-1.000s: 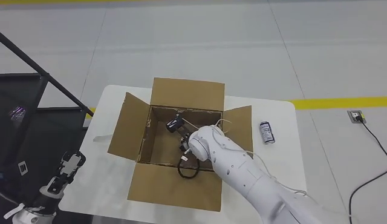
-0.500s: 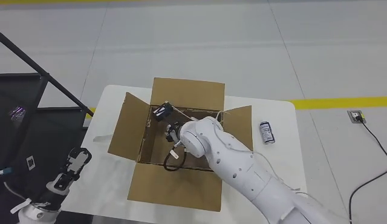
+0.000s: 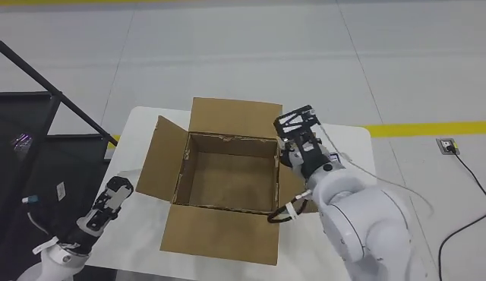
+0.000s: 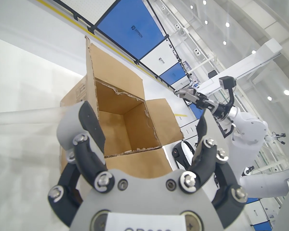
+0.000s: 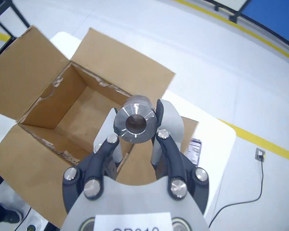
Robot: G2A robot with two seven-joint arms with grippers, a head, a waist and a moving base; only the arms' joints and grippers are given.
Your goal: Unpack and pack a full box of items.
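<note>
An open cardboard box [image 3: 228, 178] stands mid-table with all its flaps spread; its bare brown floor [image 5: 69, 111] shows. My right gripper [image 5: 137, 114] is shut on a grey metal cylinder [image 5: 135, 123] with a hole in its end. In the top view that gripper [image 3: 298, 121] hangs raised over the box's right flap [image 3: 300, 156]. At the table's left front corner, outside the left flap [image 3: 159, 163], sits my left gripper [image 3: 118, 188]. Its fingers [image 4: 91, 123] stand open around nothing and face the box [image 4: 125, 121].
A small dark-labelled can [image 5: 195, 149] lies on the white table [image 3: 144, 129] right of the box. A black rack [image 3: 38, 137] stands off the table's left side. A wall socket and cable [image 3: 448, 146] lie on the floor at right.
The right arm has risen out of the box and swung right, over the right flap, with the cylinder in its gripper. The left arm has crept toward the box's left flap.
</note>
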